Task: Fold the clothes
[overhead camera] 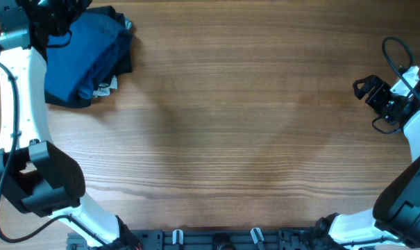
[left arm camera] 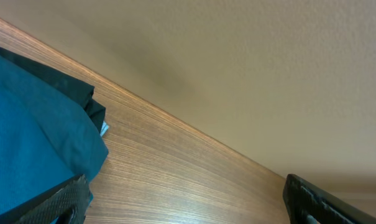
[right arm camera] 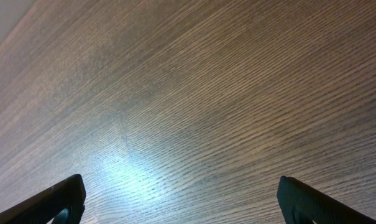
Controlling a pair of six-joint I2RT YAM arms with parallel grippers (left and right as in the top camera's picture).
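The clothes (overhead camera: 81, 59) lie as a folded blue bundle at the table's far left corner, with a black garment (overhead camera: 124, 61) showing under its right edge. In the left wrist view the blue fabric (left arm camera: 32, 137) fills the left side, a dark layer edging it. My left gripper (overhead camera: 57, 21) hovers over the pile's far end. It is open (left arm camera: 188, 208), with only bare wood between the fingers and its left finger (left arm camera: 60, 202) over the blue cloth. My right gripper (overhead camera: 369, 104) stands open at the right edge, far from the clothes, with nothing but tabletop between its fingers (right arm camera: 181, 202).
The wooden table (overhead camera: 230, 125) stretches between the two arms. A white label (overhead camera: 107, 86) sticks out at the pile's near edge. A beige wall (left arm camera: 250, 62) rises just behind the table's far edge. The arm bases stand along the front edge.
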